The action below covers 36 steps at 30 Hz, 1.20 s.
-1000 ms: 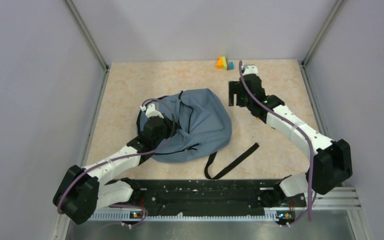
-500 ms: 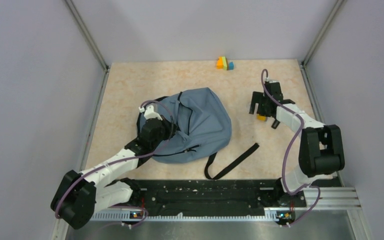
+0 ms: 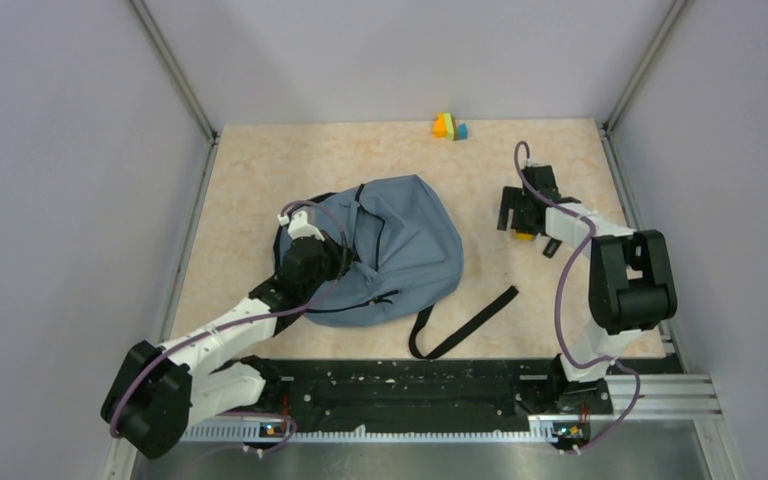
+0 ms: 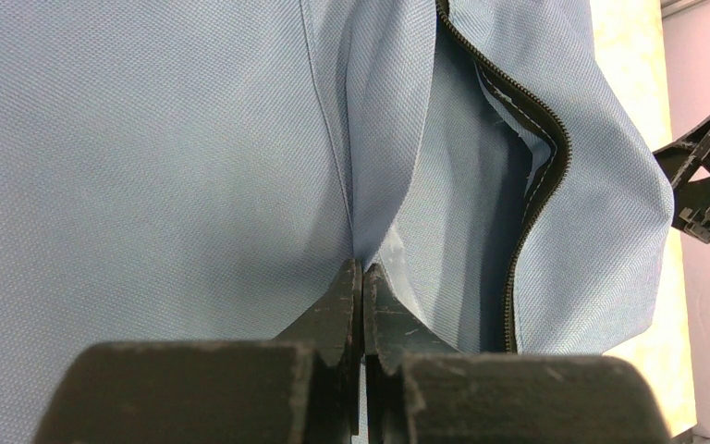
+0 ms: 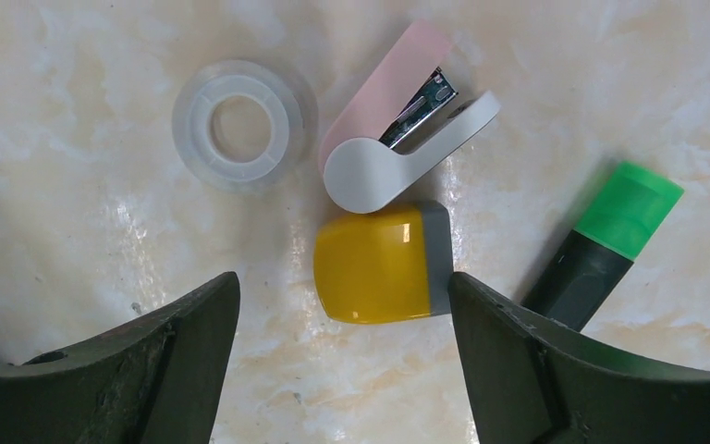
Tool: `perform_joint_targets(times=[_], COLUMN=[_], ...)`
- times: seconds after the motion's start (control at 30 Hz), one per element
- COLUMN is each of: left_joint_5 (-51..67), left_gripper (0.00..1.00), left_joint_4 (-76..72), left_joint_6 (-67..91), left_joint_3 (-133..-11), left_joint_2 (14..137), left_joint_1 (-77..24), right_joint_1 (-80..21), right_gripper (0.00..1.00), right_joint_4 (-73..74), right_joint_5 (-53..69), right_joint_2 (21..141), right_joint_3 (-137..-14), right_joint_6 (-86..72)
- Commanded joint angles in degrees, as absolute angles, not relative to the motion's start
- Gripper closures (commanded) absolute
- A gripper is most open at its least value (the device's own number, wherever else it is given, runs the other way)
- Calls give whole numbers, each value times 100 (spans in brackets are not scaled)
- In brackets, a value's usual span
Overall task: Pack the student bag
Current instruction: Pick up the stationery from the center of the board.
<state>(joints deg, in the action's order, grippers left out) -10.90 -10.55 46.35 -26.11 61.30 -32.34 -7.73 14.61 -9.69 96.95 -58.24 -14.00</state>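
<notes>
left jaws: pressed together, pinching a raised fold of the student bag at the tips
fold: narrow ridge of dusty-blue fabric, running straight away from the tips
zipper: dark, parted, curving just to the right of the fold in the left wrist view, with paler lining in the gap
student bag position: lying flat on the table, left of centre, with the wrist of the left arm over its left side
strap: black, trailing from the bag's near edge out to the right across the table
right jaws: spread wide, gripping nothing, hovering low over a cluster of small items
yellow and grey item: rounded, lying on the table between the two fingers, touching neither
stapler: pink and white, just beyond the yellow and grey item, touching it or nearly so
tape roll: clear, lying flat, just beside the stapler
highlighter: green cap, dark body, tilted, lower end hidden behind one finger
right arm: folded back at the right side of the table, well apart from the bag
blocks: small, orange, yellow and blue, at the table's far edge
</notes>
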Motion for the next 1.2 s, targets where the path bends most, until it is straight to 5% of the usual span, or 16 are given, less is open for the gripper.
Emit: perform_joint_targets(times=[0.0,1.17], left_joint_5=[-1063,-1037], left_gripper=[100,100], left_joint_4=[-896,-755], left_joint_6=[4560,4553], left_joint_3=[-2548,-2602], left_joint_2=[6007,5814], left_joint_1=[-3234,-3228], right_joint_1=[-764,-607], right_gripper=[19,9], right_joint_4=[1417,1477], right_joint_5=[-1118,-984], right_joint_2=[9840,9909], right_joint_3=[-6014,-6119], right_joint_6=[-1374,-844])
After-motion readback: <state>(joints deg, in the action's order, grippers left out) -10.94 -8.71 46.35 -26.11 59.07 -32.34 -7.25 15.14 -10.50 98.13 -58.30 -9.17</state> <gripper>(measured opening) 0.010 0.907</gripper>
